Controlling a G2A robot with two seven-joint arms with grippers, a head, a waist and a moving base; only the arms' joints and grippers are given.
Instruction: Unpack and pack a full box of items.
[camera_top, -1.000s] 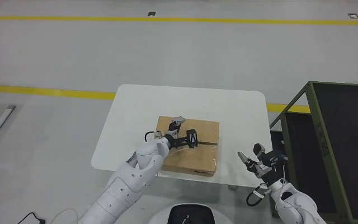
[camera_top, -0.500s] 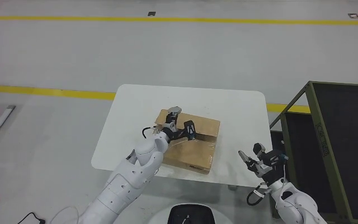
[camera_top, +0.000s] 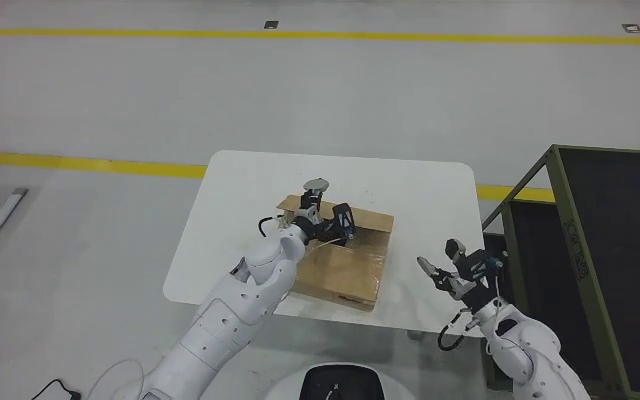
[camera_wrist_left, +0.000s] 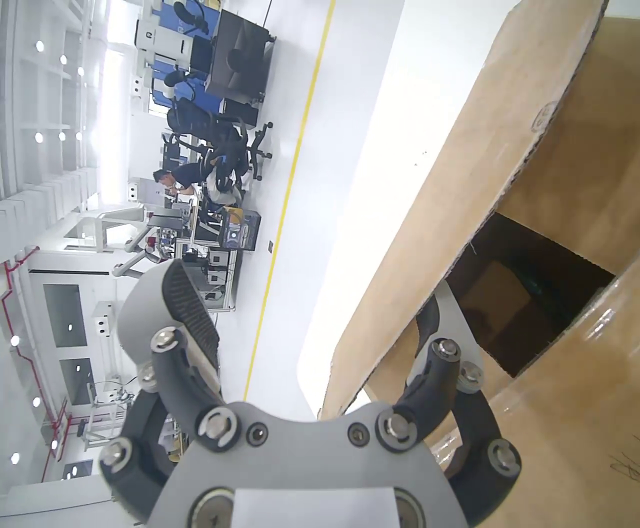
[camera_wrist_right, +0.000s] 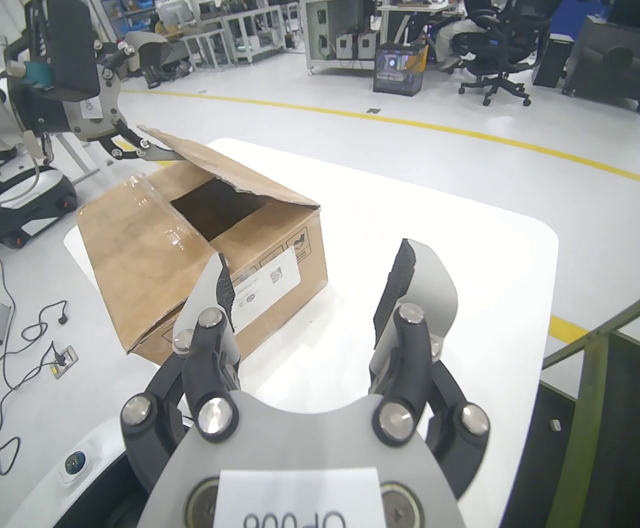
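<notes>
While the cardboard box (camera_top: 345, 290) sits toward the near side of the white table (camera_top: 250, 200), its far flap (camera_top: 365, 218) is tilted up over a dark opening. Its near flap (camera_wrist_right: 135, 235) lies flat under shiny tape. The left gripper (camera_top: 318, 203) is at the end of the raised flap with its fingers spread wide. One finger (camera_wrist_left: 445, 320) is tucked under the cardboard edge and the other (camera_wrist_left: 185, 300) is out in free air, so nothing is clamped. The right gripper (camera_wrist_right: 312, 260) hangs off the box's right side, apart from it, fingers parted around air.
</notes>
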